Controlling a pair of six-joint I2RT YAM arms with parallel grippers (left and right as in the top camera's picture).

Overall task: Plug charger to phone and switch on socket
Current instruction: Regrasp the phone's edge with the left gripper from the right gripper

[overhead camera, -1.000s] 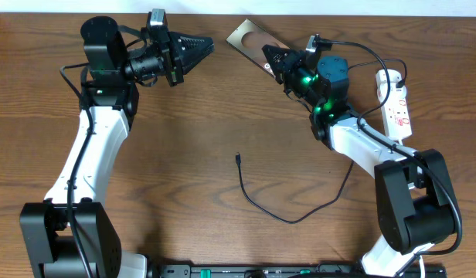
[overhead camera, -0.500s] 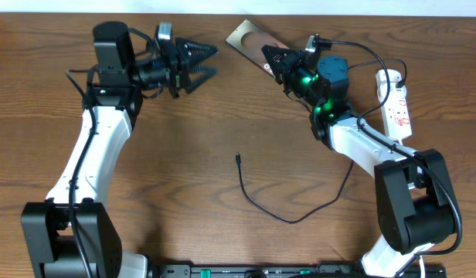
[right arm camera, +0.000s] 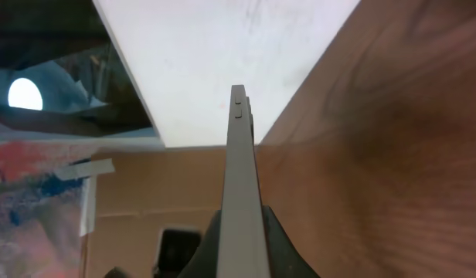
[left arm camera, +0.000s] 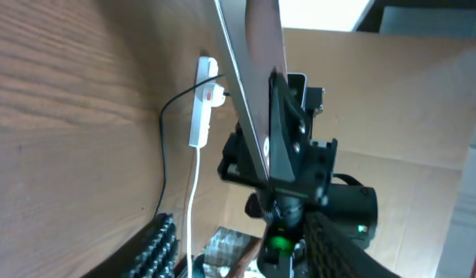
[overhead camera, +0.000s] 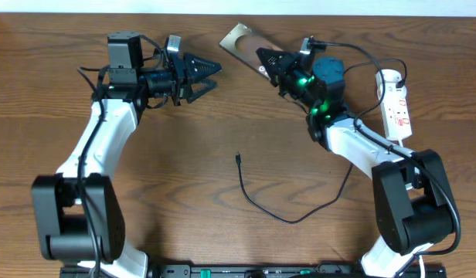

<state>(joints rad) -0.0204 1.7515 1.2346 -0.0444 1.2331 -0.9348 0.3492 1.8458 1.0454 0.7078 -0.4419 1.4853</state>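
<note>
Phone [overhead camera: 239, 36] tilted, charger [overhead camera: 237, 160] lying loose, socket [overhead camera: 398, 105] far right

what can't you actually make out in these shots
- Phone port: too small overhead, one end covered by the right gripper; the right wrist view shows only a thin edge, the left also the face at a slant.
- Socket switch position: too small overhead and in the left wrist view.
- Charger far end: overhead, it runs under the right arm.
</note>
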